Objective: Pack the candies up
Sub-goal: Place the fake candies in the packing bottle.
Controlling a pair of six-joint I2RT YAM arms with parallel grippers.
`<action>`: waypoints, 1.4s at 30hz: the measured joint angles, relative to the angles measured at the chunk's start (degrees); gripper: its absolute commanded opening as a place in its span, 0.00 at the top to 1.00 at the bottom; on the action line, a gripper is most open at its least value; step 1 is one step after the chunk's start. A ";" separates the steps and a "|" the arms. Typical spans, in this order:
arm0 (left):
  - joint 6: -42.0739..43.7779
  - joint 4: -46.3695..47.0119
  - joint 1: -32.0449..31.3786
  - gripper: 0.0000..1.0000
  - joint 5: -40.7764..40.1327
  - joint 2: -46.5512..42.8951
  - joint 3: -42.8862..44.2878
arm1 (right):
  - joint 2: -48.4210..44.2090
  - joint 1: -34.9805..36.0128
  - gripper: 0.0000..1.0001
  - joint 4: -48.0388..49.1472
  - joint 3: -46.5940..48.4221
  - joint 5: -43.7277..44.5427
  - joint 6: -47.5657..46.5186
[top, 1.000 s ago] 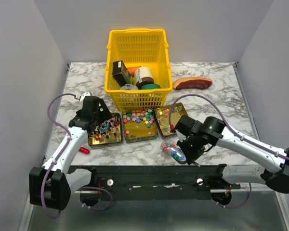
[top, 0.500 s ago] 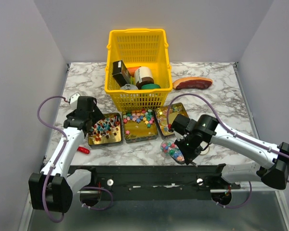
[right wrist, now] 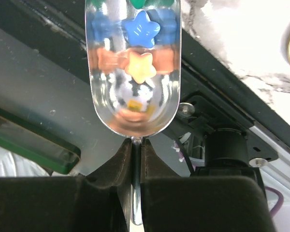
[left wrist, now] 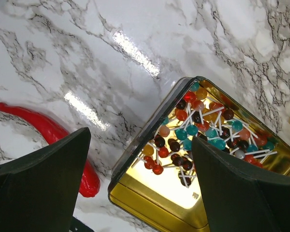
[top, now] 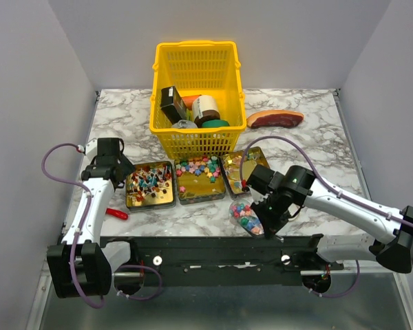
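Note:
Three gold tins sit in a row in front of the basket. The left tin holds lollipops, the middle tin holds small star candies, and the right tin is partly hidden by my right arm. My left gripper is open and empty, just left of the lollipop tin; in the left wrist view the gripper hangs over that tin's near corner. My right gripper is shut on the thin handle of a clear scoop filled with star candies, held over the table's front edge.
A yellow basket with grocery packages and cans stands at the back centre. A reddish slab of fake meat lies to its right. A red chili-shaped item lies left of the lollipop tin, near the front rail.
My left arm has drawn back to the left, off the lollipop tin. My right gripper with the filled scoop has barely shifted.

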 measured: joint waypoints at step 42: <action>-1.01 1.33 0.42 0.03 4.81 0.09 -1.20 | 1.09 -19.52 0.99 0.17 -1.88 -21.14 -4.76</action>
